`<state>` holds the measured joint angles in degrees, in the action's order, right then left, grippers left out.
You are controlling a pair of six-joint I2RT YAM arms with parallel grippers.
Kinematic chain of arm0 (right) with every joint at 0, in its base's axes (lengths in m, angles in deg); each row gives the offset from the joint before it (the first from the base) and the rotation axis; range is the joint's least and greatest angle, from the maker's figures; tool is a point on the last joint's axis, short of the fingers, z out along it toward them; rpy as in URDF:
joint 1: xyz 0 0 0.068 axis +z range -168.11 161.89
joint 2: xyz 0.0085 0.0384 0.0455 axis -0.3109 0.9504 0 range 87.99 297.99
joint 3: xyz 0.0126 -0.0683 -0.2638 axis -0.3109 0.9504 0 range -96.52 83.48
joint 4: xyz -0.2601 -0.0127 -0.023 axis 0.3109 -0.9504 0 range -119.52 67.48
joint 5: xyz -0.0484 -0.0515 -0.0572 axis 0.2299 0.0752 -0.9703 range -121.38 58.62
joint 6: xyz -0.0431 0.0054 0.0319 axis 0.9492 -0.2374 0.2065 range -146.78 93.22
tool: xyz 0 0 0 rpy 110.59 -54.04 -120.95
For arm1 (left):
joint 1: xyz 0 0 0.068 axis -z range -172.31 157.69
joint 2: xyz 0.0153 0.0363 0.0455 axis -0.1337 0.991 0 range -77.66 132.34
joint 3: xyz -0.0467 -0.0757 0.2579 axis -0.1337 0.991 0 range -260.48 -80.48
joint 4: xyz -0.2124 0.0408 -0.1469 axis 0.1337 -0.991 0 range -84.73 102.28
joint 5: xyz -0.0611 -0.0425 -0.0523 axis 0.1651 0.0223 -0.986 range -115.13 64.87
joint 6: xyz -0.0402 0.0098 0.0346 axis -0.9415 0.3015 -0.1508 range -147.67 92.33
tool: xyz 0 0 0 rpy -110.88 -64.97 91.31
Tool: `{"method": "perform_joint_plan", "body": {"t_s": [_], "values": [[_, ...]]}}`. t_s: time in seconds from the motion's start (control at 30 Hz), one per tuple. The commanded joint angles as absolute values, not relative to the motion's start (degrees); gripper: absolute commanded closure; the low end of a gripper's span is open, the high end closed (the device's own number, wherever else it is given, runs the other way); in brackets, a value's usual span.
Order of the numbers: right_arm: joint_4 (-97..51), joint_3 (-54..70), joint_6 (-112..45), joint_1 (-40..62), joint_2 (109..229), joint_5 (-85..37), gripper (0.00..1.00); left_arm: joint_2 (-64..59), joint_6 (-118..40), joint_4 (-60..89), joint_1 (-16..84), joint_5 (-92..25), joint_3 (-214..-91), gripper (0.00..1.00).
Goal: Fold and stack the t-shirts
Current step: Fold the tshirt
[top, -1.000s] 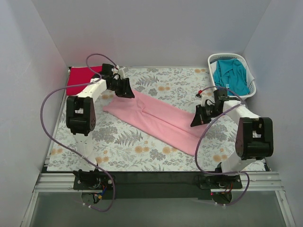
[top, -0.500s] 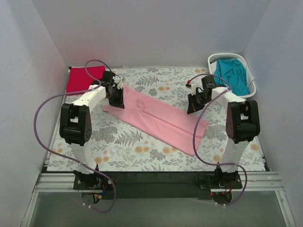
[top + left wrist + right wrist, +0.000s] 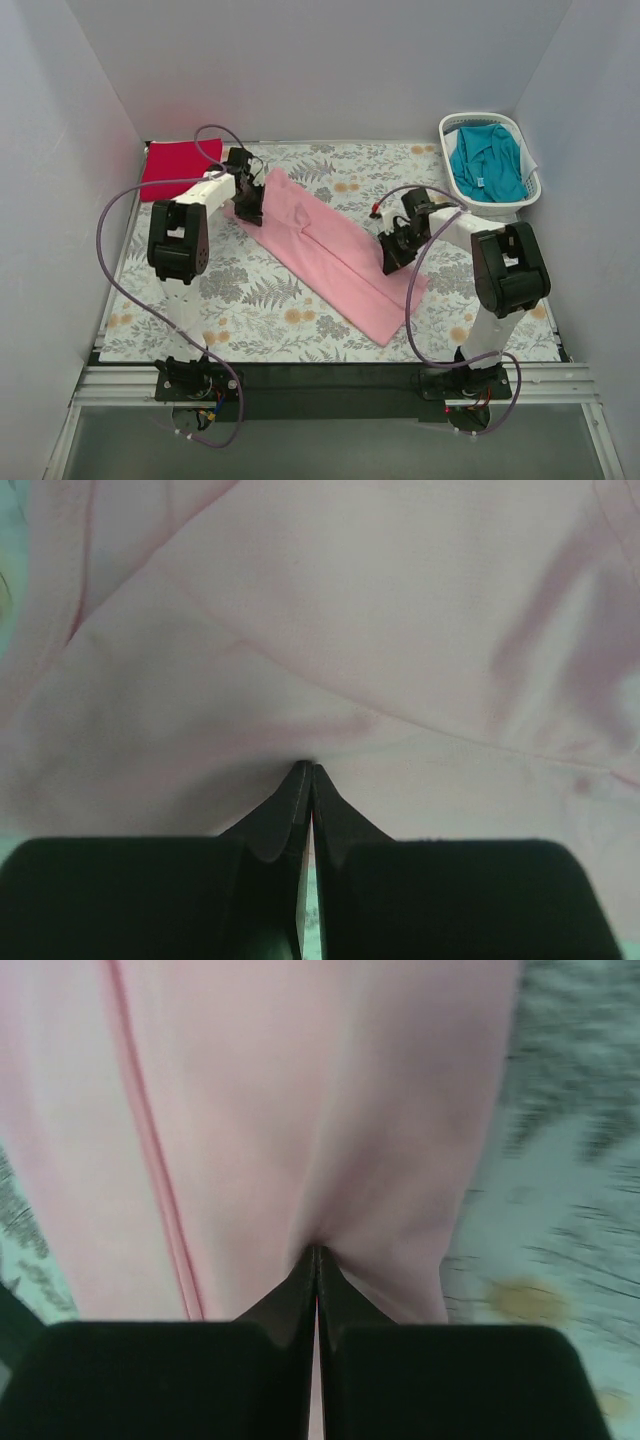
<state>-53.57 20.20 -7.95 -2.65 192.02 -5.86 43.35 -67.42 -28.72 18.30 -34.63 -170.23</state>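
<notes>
Now clamping the left gripper (image 3: pixel 305 775) shut on the light pink t-shirt (image 3: pixel 330 250) at its far end, matching the right gripper (image 3: pixel 315 1253) in pinching its right edge, and drawing it narrower mid-table, likely starting the fold, beside the folded red t-shirt (image 3: pixel 175 165).

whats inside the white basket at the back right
A crumpled teal t-shirt fills the white basket. Whether anything lies beneath it cannot be seen, since the shirt covers the bottom.
</notes>
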Motion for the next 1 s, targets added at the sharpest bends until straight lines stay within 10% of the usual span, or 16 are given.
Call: {"method": "perform_joint_plan", "body": {"t_s": [0.0,0.23,0.97], "values": [[-57.06,27.39,-7.97,4.72,190.74,-0.81,0.99,52.20,-63.28,-26.48,18.93,-33.65,-178.09,1.00],[-58.56,22.50,-9.55,16.43,182.92,14.93,0.99,63.32,-61.95,-33.53,23.42,-36.81,-211.42,1.00],[-47.40,-21.28,-32.04,6.67,213.49,8.69,0.98,29.66,-69.07,-24.72,17.63,-50.88,-164.07,1.00]]}}
